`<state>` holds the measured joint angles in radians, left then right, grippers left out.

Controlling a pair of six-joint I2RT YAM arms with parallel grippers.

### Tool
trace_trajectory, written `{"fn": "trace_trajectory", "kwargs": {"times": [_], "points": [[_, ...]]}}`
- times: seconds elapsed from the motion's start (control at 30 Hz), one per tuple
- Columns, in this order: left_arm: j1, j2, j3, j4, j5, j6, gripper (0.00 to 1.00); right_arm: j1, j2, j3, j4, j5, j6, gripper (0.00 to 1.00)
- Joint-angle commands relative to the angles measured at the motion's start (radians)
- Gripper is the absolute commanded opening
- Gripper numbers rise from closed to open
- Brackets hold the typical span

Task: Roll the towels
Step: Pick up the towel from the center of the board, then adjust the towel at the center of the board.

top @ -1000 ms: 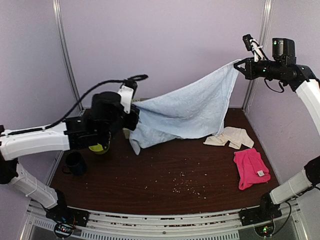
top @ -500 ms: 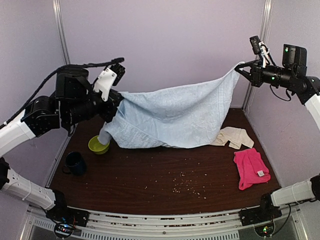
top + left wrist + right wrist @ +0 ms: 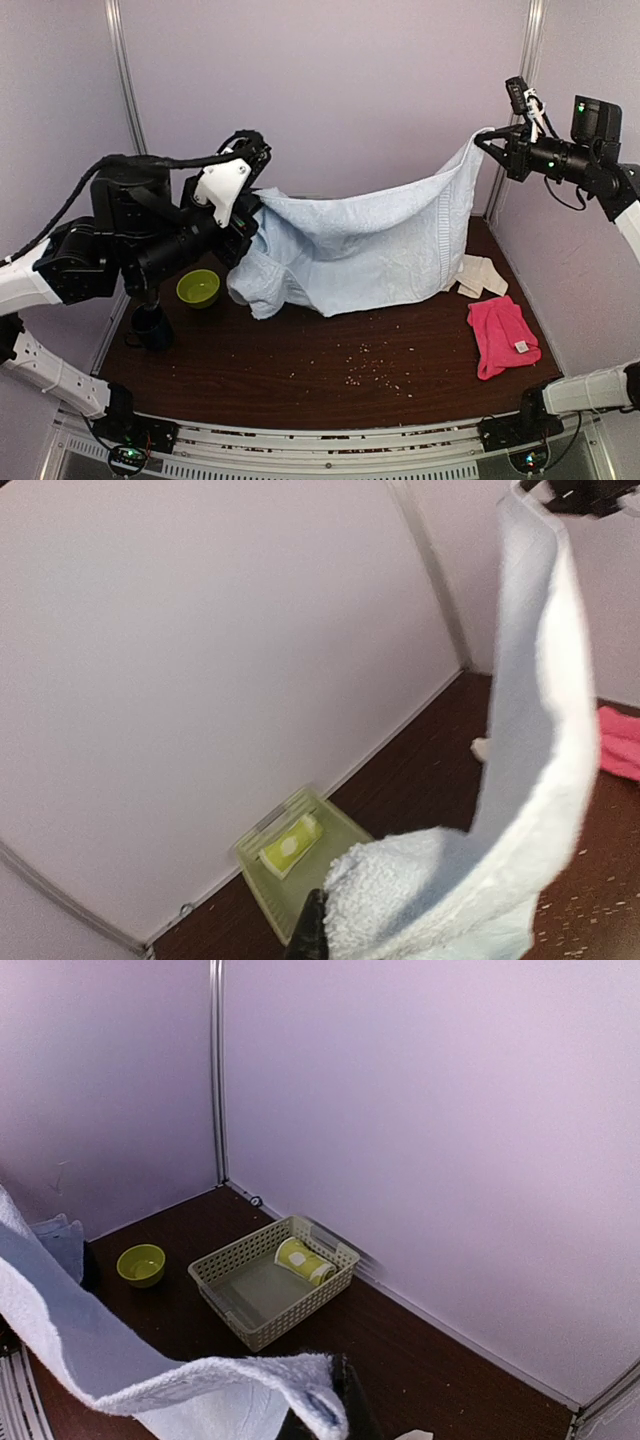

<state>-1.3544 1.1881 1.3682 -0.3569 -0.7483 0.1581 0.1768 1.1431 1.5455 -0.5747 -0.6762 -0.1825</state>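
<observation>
A large light blue towel [image 3: 375,245] hangs stretched in the air between both arms. My left gripper [image 3: 254,212] is shut on its left corner, where a bunch of cloth sags beneath. My right gripper [image 3: 487,141] is shut on its upper right corner, high near the back wall. In the left wrist view a dark finger [image 3: 309,935] shows beside the blue towel [image 3: 520,820]. The right wrist view shows the blue towel [image 3: 150,1380] draped over my gripper [image 3: 333,1412]. A cream towel [image 3: 481,273] and a pink towel [image 3: 500,335] lie on the table at right. A lime-green cup [image 3: 304,1260] lies in the basket.
The green plastic basket [image 3: 290,1316] stands by the back wall, hidden behind the blue towel in the top view. A lime bowl [image 3: 198,288] and a dark cup [image 3: 150,328] sit at the left. Crumbs [image 3: 365,370] dot the wooden table [image 3: 300,380].
My left arm rose, then swung right with its corner. The right gripper moved slightly right and up. The towel's lower edge sank and it now partly hides the cream towel.
</observation>
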Motion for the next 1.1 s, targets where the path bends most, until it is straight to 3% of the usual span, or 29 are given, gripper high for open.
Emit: {"fn": "trace_trajectory", "kwargs": {"times": [0.0, 0.13, 0.17, 0.23, 0.3, 0.33, 0.43, 0.53, 0.73, 0.97, 1.07], "points": [[0.269, 0.152, -0.073, -0.015, -0.118, -0.042, 0.0, -0.005, 0.054, -0.043, 0.136, 0.2, 0.03, 0.0], [0.277, 0.207, -0.041, -0.172, -0.209, -0.103, 0.0, -0.009, 0.175, 0.0, 0.032, 0.247, -0.026, 0.0], [0.229, 0.168, -0.007, -0.204, -0.166, -0.12, 0.0, -0.01, 0.156, 0.01, -0.003, 0.191, -0.048, 0.0], [0.011, 0.046, -0.011, -0.102, -0.022, -0.032, 0.0, -0.009, 0.043, -0.035, 0.032, 0.058, -0.058, 0.0], [-0.059, -0.051, -0.061, 0.042, 0.065, 0.0, 0.0, -0.006, -0.069, -0.126, 0.192, 0.125, 0.026, 0.0], [-0.052, -0.07, -0.078, 0.087, 0.024, 0.024, 0.0, -0.006, -0.069, -0.117, 0.205, 0.164, 0.017, 0.0], [0.028, -0.016, -0.086, 0.176, -0.311, 0.212, 0.0, -0.011, 0.019, -0.05, 0.187, 0.317, -0.01, 0.0], [0.067, 0.044, 0.011, 0.009, -0.296, 0.196, 0.0, -0.013, 0.054, -0.022, 0.163, 0.267, -0.014, 0.0], [0.063, -0.007, 0.08, -0.269, -0.023, -0.033, 0.0, -0.012, -0.032, -0.085, 0.075, 0.053, -0.055, 0.0], [0.027, -0.073, 0.166, -0.488, 0.442, -0.254, 0.0, -0.011, -0.186, -0.176, -0.274, -0.292, -0.244, 0.0], [0.016, -0.104, 0.192, -0.469, 0.718, -0.325, 0.0, -0.03, -0.239, -0.218, -0.467, -0.44, -0.404, 0.0]]}}
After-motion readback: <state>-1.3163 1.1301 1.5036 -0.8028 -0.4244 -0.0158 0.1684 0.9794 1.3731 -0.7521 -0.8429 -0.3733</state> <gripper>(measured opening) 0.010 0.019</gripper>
